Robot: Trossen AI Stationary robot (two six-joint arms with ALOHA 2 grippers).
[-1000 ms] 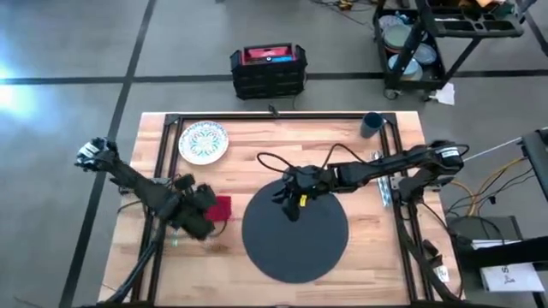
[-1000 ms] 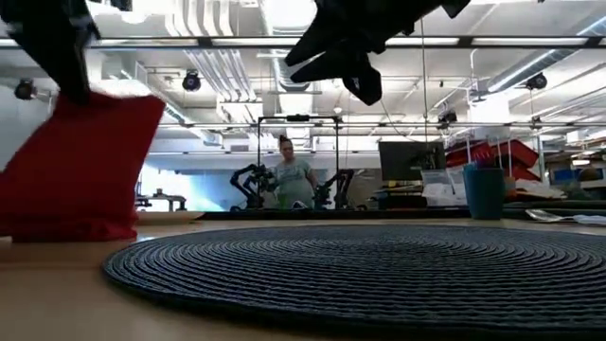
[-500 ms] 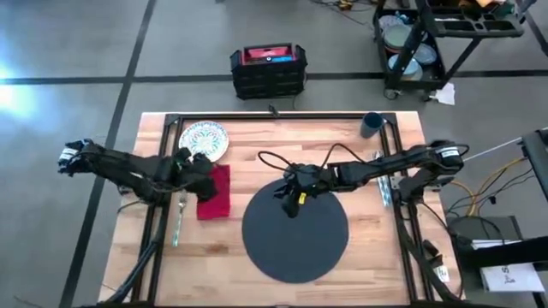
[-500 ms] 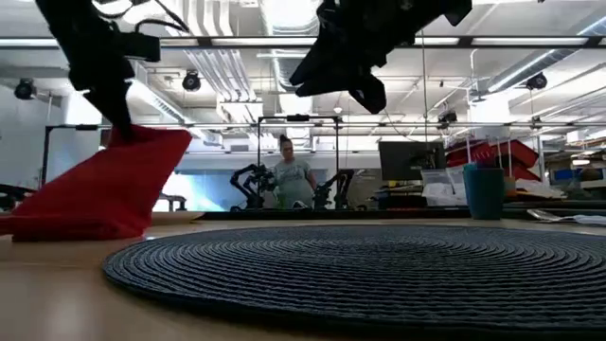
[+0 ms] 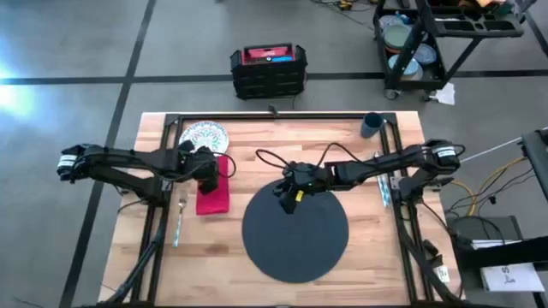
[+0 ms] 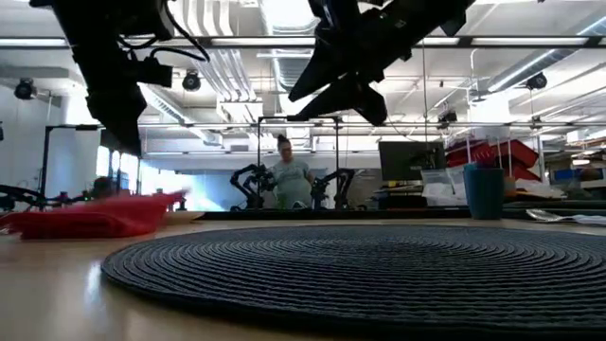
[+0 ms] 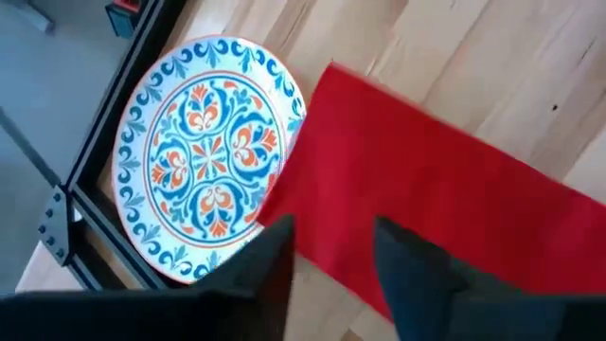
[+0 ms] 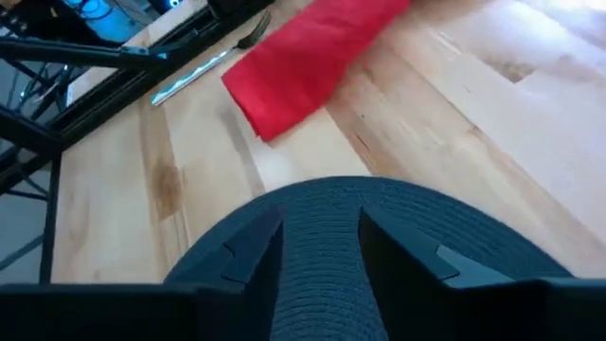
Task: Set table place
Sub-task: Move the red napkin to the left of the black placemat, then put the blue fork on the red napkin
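The round dark grey mat (image 5: 295, 227) lay flat on the near central part of the table (image 5: 360, 154), its woven rim filling the foreground of the low view. Above the mat's far edge hung the right hand (image 5: 289, 193), its two dark fingers (image 8: 248, 248) standing apart and holding nothing, clear of the mat surface. To the left of the mat, apart from it, the red cloth napkin (image 5: 212, 193) lay flat on the planks as an elongated folded strip. A silver fork (image 5: 180, 219) lay lengthwise just beside the napkin on its outer side, close to the black rail. The left hand (image 5: 208, 168) was positioned over the far end of the napkin, its fingers (image 7: 275, 260) parted and empty, above the cloth rather than gripping it. Immediately beyond that end of the napkin, near the far left corner of the table, sat the small white plate (image 5: 204, 137) with a blue and orange pattern; in the left wrist view its rim met or slightly overlapped the napkin's edge. The dark blue cup (image 5: 372, 125) stood upright at the far right corner of the table, well apart from the mat. Further silver cutlery (image 5: 382, 190) lay along the right rail; individual pieces could not be told apart.
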